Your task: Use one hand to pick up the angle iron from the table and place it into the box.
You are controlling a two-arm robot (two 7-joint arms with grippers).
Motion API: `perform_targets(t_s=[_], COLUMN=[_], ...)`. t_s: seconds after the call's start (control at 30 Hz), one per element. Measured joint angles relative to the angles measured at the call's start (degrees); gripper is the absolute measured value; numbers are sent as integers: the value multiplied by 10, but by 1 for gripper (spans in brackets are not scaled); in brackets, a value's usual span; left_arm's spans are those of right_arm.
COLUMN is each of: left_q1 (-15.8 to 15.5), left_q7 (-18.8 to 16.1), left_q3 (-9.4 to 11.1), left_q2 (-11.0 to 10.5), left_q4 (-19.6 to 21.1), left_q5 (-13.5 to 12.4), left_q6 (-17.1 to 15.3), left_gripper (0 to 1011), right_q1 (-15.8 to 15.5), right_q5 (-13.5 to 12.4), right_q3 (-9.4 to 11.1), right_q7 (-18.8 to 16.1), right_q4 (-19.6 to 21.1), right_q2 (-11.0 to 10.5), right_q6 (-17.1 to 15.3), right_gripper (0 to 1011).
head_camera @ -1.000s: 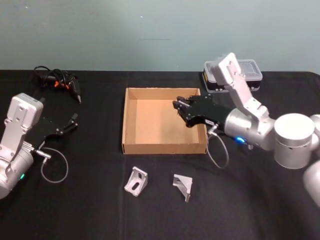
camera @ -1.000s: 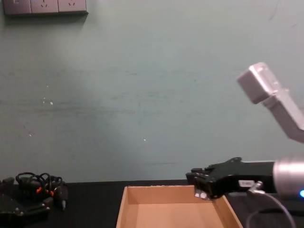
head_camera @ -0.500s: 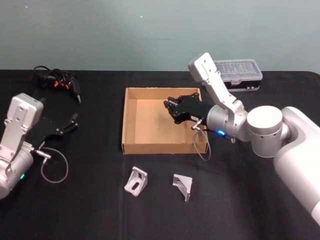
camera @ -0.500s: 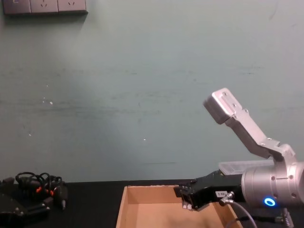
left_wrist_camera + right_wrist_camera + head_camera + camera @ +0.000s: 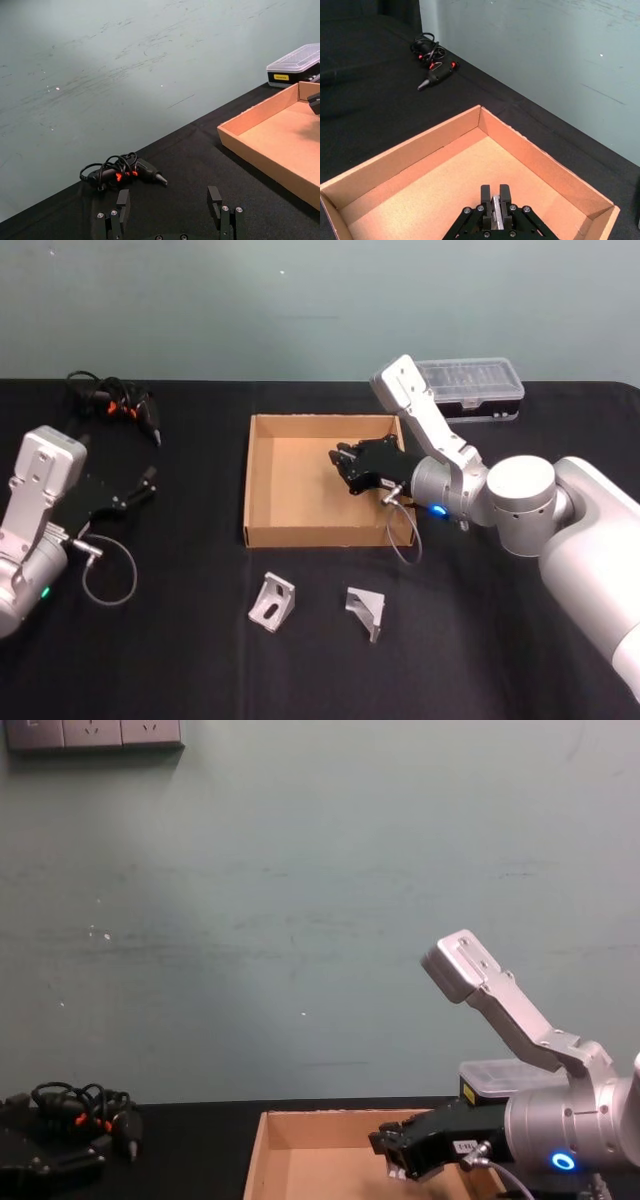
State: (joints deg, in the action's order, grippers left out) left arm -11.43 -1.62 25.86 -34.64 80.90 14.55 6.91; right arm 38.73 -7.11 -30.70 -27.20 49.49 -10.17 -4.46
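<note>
Hovering above the right part of the wide shallow tan cardboard box point(image 5: 330, 536), the right arm's black claw point(image 5: 340, 460) pinches a small silver angle iron point(image 5: 494, 206); box floor lies directly below. Left claw point(image 5: 169, 194) spread, parked over the matte black table's point(image 5: 180, 640) left side.

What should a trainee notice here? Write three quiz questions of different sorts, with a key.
1. True or false: the right gripper, shut on an angle iron, hangs above the box.
2. How many angle irons lie on the table in front of the box? A) one B) two C) four
3. Fill in: the left gripper, at the table's left side, has its fingers ____.

Key: 1 true; 2 B; 3 open.
</note>
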Motion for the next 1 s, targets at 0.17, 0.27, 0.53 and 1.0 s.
perform_targets(t_s=[0.17, 0.27, 0.53, 1.0], left_q1=[0, 0, 0, 0], left_q7=[0, 0, 0, 0], left_q3=[0, 0, 0, 0], left_q2=[0, 0, 0, 0], left_q4=[0, 0, 0, 0], left_q5=[0, 0, 0, 0], left_q6=[0, 0, 0, 0], left_gripper=[1011, 1011, 1011, 1011], right_q1=[0, -1, -1, -2], right_q5=[0, -1, -2, -3], right_q3=[0, 0, 1, 0], right_q7=[0, 0, 0, -1], right_q4=[2, 3, 4, 5], right_q2=[0, -1, -1, -1], right_q6=[0, 0, 0, 0], right_gripper=[161, 235, 470, 909])
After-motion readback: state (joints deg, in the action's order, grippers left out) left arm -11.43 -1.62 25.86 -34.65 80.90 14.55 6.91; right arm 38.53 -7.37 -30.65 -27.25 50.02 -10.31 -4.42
